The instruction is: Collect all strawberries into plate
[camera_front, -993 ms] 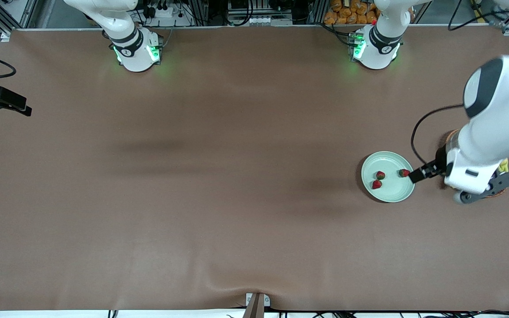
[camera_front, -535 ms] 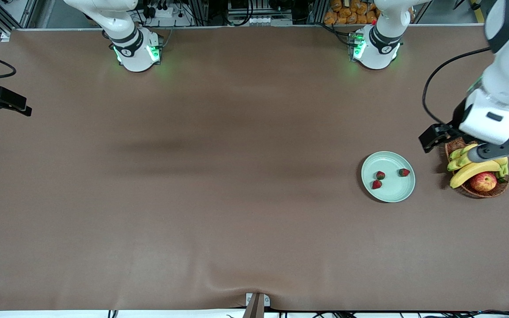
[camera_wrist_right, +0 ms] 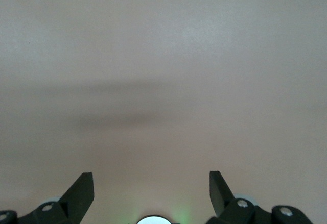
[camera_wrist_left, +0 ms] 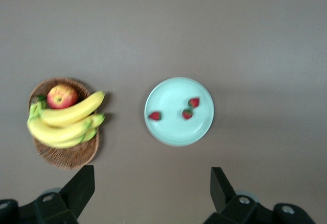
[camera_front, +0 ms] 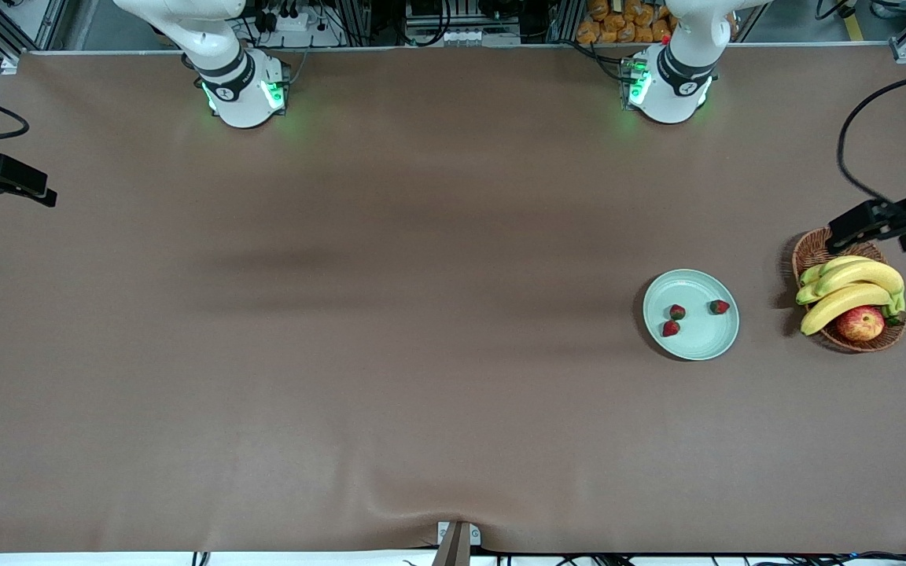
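— Three strawberries [camera_front: 676, 312] [camera_front: 670, 328] [camera_front: 719, 306], where are they lying?

— All three are on the plate [camera_front: 697, 346], the pale green one toward the left arm's end of the table. Two berries are close together and the third is a little apart, more toward the basket [camera_front: 811, 250].

— Let us go from one end of the front view to the other. What is at the right arm's end?

— The right gripper [camera_wrist_right: 152, 183] waits there, over bare brown table [camera_front: 390, 314]. Its own wrist view shows both fingers spread wide with nothing between them.

— And in the middle?

— Only the brown cover, with a soft shadow on it.

— Then the plate, and after it?

— Just beside the plate, but not touching it, stands the wicker basket with bananas [camera_front: 850, 287] and a red-yellow apple [camera_front: 859, 322] in it.

— Where is the left gripper [camera_wrist_left: 152, 185]?

— It is high in the air, over the table edge near the basket. Its fingers [camera_wrist_left: 82, 185] stand wide apart and hold nothing; its camera looks down on both the plate and the basket.
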`<state>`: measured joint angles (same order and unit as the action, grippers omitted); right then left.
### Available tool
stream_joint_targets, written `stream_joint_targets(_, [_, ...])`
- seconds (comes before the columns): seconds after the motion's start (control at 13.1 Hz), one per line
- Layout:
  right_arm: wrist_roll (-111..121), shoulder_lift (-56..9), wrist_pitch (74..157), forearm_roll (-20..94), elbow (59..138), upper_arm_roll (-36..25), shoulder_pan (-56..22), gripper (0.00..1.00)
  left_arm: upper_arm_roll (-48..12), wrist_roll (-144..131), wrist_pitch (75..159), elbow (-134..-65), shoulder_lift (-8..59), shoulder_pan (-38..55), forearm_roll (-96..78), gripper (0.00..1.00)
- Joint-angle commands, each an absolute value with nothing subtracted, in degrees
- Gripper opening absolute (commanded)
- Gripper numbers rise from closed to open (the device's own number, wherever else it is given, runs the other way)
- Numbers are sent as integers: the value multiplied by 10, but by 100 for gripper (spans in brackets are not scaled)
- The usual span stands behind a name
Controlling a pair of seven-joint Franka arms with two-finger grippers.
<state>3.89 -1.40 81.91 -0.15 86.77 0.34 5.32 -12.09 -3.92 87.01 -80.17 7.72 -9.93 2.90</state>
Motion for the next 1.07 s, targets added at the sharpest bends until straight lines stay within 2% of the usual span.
stream_joint_targets(0.0, [41,-12,813,-10,863,2,48,100,-5,-39,846,-835,27,36,24,100])
stream_joint_targets(0.08, [40,-12,813,-10,863,2,47,100,45,-39,846,-839,21,91,24,100])
stream_joint_targets(0.15, [40,-12,813,-10,863,2,47,100,71,-40,846,-846,12,116,11,100])
stream_joint_targets(0.31, [40,-13,813,-10,863,2,47,100,86,-51,847,-892,-21,120,-31,100])
stream_joint_targets(0.61, [40,-13,814,-9,863,2,47,100,79,-78,847,-941,-56,110,-31,100])
stream_joint_targets(0.99, [40,-13,815,-9,863,2,47,100,40,-90,821,-933,-74,83,-21,100])
